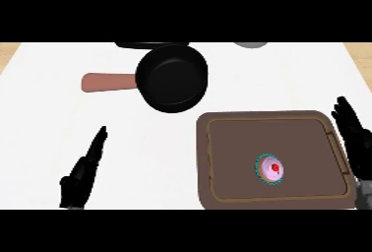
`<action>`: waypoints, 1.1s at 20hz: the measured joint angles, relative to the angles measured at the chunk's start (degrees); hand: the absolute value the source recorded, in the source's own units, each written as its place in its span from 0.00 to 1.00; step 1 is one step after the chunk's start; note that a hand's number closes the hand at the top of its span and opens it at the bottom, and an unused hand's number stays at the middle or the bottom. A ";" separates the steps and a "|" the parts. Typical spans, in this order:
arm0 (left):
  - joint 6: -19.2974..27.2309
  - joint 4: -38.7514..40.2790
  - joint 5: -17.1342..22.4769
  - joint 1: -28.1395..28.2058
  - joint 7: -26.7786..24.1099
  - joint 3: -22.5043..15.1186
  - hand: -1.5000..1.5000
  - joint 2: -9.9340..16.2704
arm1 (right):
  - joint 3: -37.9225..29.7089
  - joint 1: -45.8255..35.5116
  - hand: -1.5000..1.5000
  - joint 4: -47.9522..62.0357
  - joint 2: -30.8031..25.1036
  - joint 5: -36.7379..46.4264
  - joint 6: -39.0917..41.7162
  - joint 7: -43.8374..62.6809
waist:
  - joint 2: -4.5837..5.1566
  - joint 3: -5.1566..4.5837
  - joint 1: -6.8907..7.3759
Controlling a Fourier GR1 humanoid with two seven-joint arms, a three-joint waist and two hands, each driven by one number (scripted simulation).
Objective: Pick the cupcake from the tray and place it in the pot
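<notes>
1. Head view: the cupcake [270,170] sits lower right on the tray [218,162]; the pot [173,78] lies upper centre on the surface [58,108].
2. Right hand [354,135], fingers straight and holding nothing, should approach from above; left hand [83,172] rests with fingers straight, lower left.

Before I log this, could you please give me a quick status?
Both hands open, left hand, right hand. Cupcake on tray. Pot unobstructed.

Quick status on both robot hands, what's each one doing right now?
Left robot hand: open, fingers straight, holding nothing, over bare counter.
Right robot hand: open, fingers straight, holding nothing, beside the tray; the cupcake is on the tray.
</notes>
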 measured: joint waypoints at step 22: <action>3.30 -14.66 7.21 -13.69 21.18 13.46 0.50 4.45 | -7.51 9.87 0.00 -16.81 -6.72 3.51 3.58 -15.25 | -1.91 1.04 -0.42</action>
